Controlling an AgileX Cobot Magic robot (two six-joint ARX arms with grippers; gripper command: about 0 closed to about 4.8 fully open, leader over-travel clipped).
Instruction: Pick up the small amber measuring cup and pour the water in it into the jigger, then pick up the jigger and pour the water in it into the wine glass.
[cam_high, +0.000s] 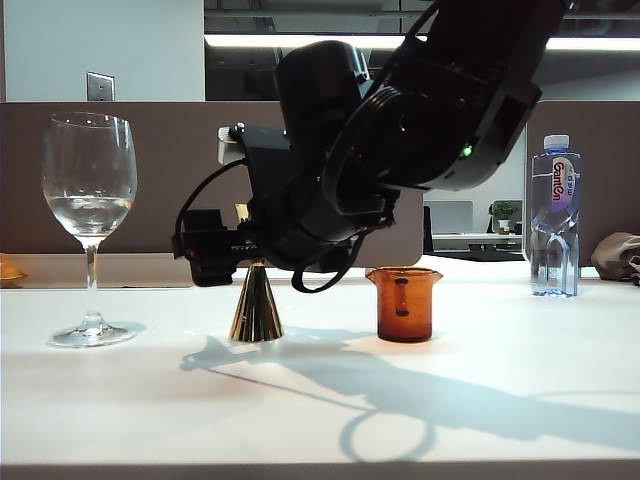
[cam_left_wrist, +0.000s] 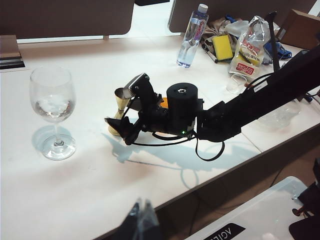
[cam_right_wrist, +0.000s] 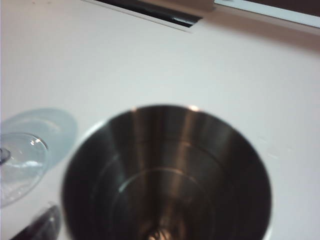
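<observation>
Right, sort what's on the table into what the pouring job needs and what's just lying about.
Job:
- small amber measuring cup, standing by itself
- jigger, upright on the table, right hand around its top
- wine glass, water in its bowl

Lying about:
- plastic water bottle
- yellow sponge
- snack bag
- brown box

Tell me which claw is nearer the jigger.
Right. The right claw is at the jigger, which stands upright on the table. The left claw hangs back at the table's near edge, well clear of it.
</observation>
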